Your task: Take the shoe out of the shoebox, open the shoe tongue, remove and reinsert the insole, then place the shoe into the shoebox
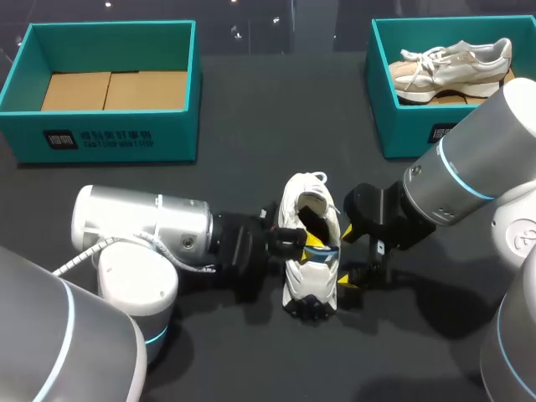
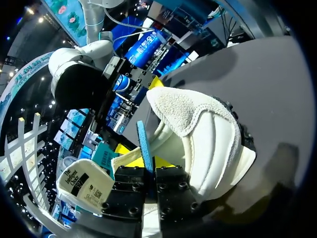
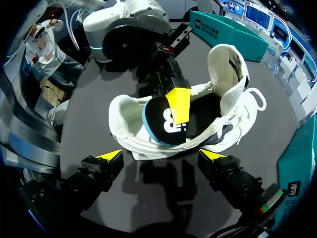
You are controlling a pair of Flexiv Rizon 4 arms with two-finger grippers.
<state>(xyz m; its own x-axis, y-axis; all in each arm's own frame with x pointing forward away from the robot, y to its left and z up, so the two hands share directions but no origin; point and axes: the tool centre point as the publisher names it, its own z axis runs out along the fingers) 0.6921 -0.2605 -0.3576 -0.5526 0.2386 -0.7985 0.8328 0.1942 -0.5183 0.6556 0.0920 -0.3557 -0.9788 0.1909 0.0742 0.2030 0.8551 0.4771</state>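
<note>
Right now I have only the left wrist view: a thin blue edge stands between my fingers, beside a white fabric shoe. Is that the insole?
Observer: Yes. The right wrist view shows a black insole with a blue edge. One yellow tip of the left gripper lies on it, inside the white shoe.
Operator: Where is my other arm?
Observer: The right gripper is open at the shoe's other side, tips wide apart, with the shoe just ahead of them.
Operator: Which box is free?
Observer: In the head view the teal shoebox at far left shows only its cardboard floor. The second teal box at far right holds a beige shoe.
</note>
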